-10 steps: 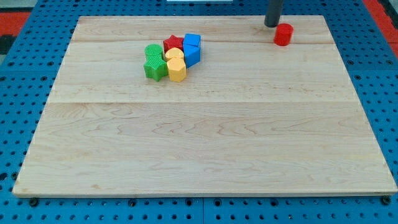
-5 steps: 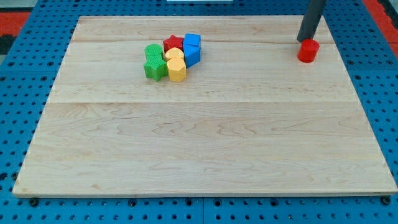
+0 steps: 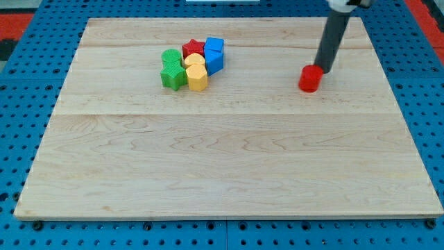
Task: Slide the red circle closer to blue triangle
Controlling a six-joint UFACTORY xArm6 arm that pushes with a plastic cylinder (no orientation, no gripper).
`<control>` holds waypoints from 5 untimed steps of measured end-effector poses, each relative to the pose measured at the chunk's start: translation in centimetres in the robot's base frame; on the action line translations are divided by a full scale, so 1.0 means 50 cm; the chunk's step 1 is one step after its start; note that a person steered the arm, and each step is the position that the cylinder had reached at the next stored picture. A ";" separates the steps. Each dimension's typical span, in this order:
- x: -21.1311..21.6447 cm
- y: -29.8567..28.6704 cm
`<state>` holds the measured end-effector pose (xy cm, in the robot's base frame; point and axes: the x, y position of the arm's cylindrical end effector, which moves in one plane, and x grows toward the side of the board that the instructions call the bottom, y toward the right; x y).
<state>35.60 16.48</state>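
The red circle [image 3: 310, 78] lies on the wooden board [image 3: 229, 167] at the right of centre, in the upper part. My tip [image 3: 322, 70] touches its upper right side, and the dark rod leans up toward the view's top right. Far to the left sits a tight cluster of blocks. Two blue blocks are on the cluster's right side, one upper [image 3: 214, 46] and one lower [image 3: 214, 62]; I cannot tell which is the triangle. The red circle stands well apart from the cluster.
The cluster also holds a red star [image 3: 193, 48], two green blocks [image 3: 172, 68] and two yellow blocks [image 3: 197, 73]. Blue pegboard [image 3: 21, 104] surrounds the board on all sides.
The red circle has slid left and down from near the top right edge. My tip has followed it, now sitting on its upper right side.
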 end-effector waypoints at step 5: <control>0.040 -0.222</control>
